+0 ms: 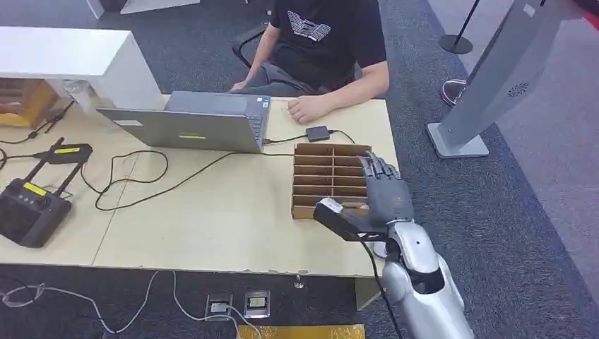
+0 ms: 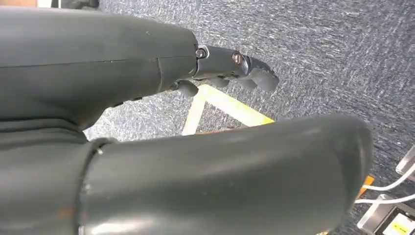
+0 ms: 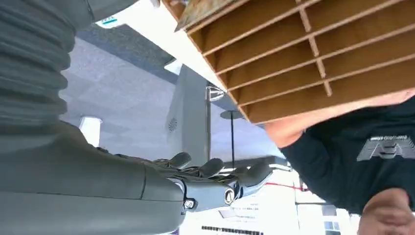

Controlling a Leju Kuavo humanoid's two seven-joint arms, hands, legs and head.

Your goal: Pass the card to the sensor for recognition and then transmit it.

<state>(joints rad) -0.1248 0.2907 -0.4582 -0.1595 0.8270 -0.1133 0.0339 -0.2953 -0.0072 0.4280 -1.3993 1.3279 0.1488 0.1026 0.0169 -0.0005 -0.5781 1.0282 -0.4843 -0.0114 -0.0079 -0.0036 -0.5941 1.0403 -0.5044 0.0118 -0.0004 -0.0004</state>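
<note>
My right hand [image 1: 381, 194] hovers over the right end of a wooden slotted box [image 1: 321, 176] on the table, fingers stretched out towards the person and thumb sticking out to the left, with nothing in it. The right wrist view shows the same outstretched fingers [image 3: 215, 171] beside the box's compartments [image 3: 303, 58]. A small black box [image 1: 318, 133] with a cable lies just beyond the slotted box, near the person's hand [image 1: 304, 108]. My left hand [image 2: 230, 66] hangs over grey carpet with its fingers loosely extended, holding nothing.
A person in a black shirt [image 1: 325, 35] sits at the far side of the table [image 1: 212, 219]. A grey laptop [image 1: 191, 123], black cables [image 1: 134, 176] and a black controller [image 1: 32, 205] lie to the left. A grey kiosk [image 1: 494, 78] stands on the carpet at right.
</note>
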